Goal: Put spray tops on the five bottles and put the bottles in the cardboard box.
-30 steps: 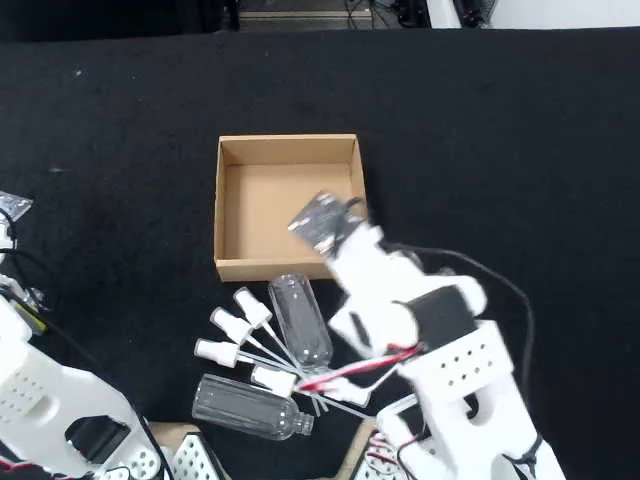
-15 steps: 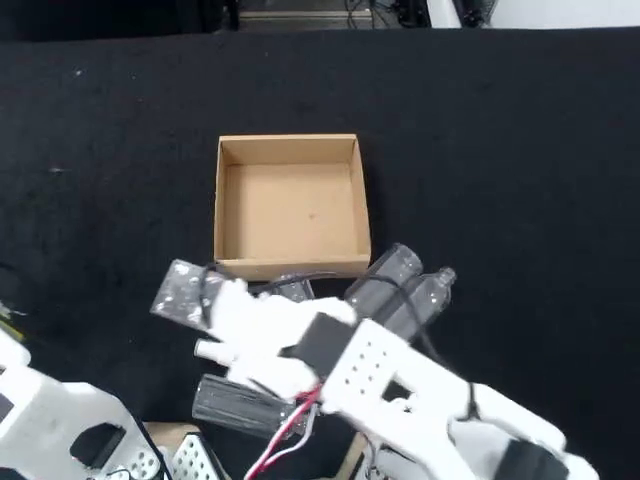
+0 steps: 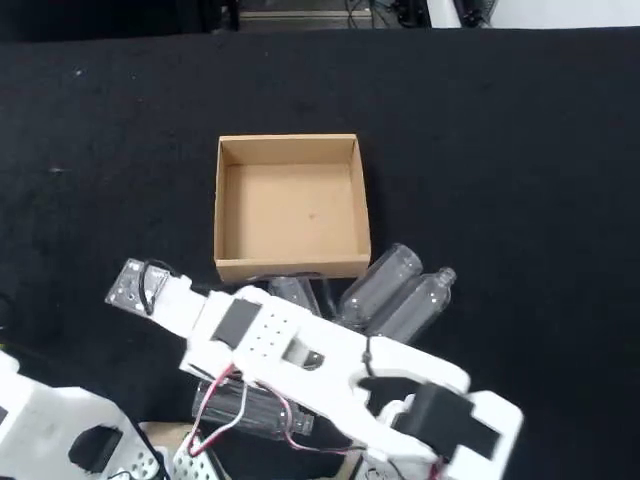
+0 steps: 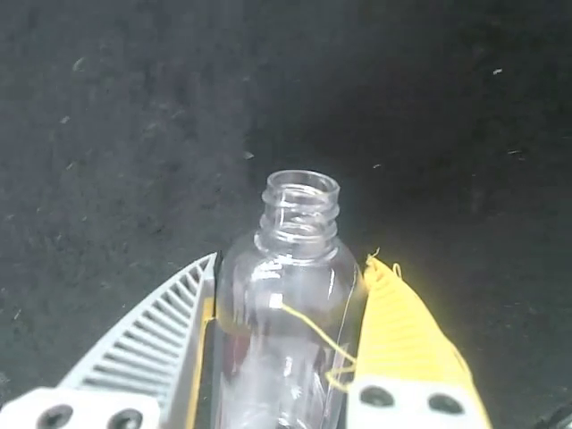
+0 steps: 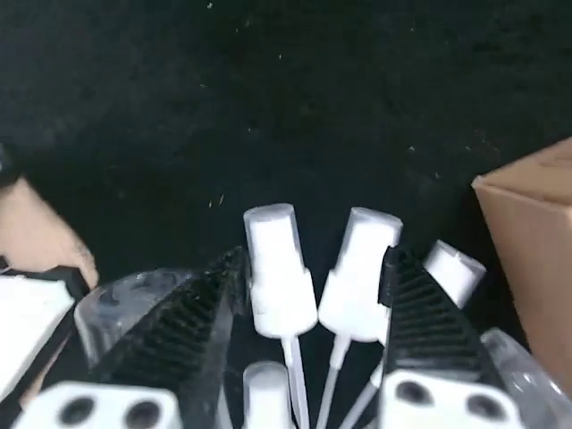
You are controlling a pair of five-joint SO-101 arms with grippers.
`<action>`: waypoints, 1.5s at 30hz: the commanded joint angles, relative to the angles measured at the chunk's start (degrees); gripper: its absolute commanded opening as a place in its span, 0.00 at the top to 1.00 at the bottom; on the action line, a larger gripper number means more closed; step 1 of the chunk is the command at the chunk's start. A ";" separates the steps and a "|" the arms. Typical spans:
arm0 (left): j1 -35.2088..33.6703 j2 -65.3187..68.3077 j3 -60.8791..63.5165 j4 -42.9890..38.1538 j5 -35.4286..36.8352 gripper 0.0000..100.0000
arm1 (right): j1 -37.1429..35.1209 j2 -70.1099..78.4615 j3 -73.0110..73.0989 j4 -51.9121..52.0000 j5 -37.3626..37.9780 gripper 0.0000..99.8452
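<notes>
My left gripper [image 4: 290,264] is shut on a clear bottle [image 4: 295,268] with an open neck and no spray top, held over the black table. My right gripper [image 5: 315,259] is open and low over the white spray tops, with two spray tops [image 5: 279,268] [image 5: 362,273] between its fingers and a third [image 5: 451,266] just outside. In the high view the right arm [image 3: 260,335] stretches leftward in front of the cardboard box [image 3: 290,265], which is empty. Two clear bottles [image 3: 380,285] [image 3: 420,300] lie at the box's near right corner, and another bottle [image 3: 240,412] lies under the arm.
The left arm's base [image 3: 50,430] sits at the near left corner. A box corner [image 5: 532,223] shows close beside the right gripper, and a bottle [image 5: 121,304] lies on its other side. Black table stretches open beyond and right of the box.
The right arm has swung left from the box's near right corner, crossing over the spray tops. The two bottles right of the box have come into sight.
</notes>
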 commanded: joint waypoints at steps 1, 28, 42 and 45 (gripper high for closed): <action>-1.89 -3.43 -1.19 -2.55 0.44 0.97 | -1.49 2.77 -4.26 -1.41 -0.62 0.78; -1.54 -3.69 -1.10 -2.46 0.09 0.97 | -2.55 1.89 -0.66 -2.37 -0.18 0.78; -1.54 -3.96 -1.10 -2.46 0.09 0.97 | -2.55 8.66 -0.57 -6.15 -0.18 0.90; -1.63 -3.96 -1.10 -2.46 0.09 0.97 | -2.46 8.22 -2.68 -4.92 -0.26 0.92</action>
